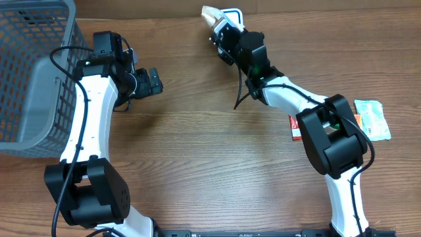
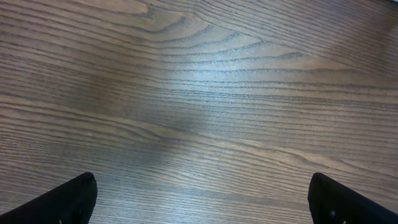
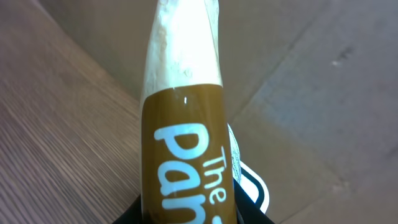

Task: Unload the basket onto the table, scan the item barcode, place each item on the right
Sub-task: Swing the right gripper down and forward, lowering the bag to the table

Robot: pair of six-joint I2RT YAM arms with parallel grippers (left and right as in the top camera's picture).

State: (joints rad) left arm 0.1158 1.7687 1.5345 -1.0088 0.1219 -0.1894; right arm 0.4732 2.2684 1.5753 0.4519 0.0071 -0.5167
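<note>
Now, overhead, left gripper: jaws spread wide, holding nothing, above the bare table, near the basket.
Overhead, right gripper: clenched on the packet at the table's far edge.
Overhead, packet: pale end points away from the arm; it lies just beside a white object with a dark rim, and whether they touch cannot be told.
Overhead, right side: a red item sits partly under the right arm; a green-and-white pouch lies near it, toward the table's right edge.
Left wrist, fingertips: one in each lower corner, well apart, only wood grain between them.
Right wrist, packet: fills the middle, rising out of the jaws; brown label with pale lettering "The pan", pale clear top.
Right wrist, jaws: mostly below the frame edge; dark parts flank the packet's base.
Right wrist, background: white object at lower right, table at left, a tan board at right.
</note>
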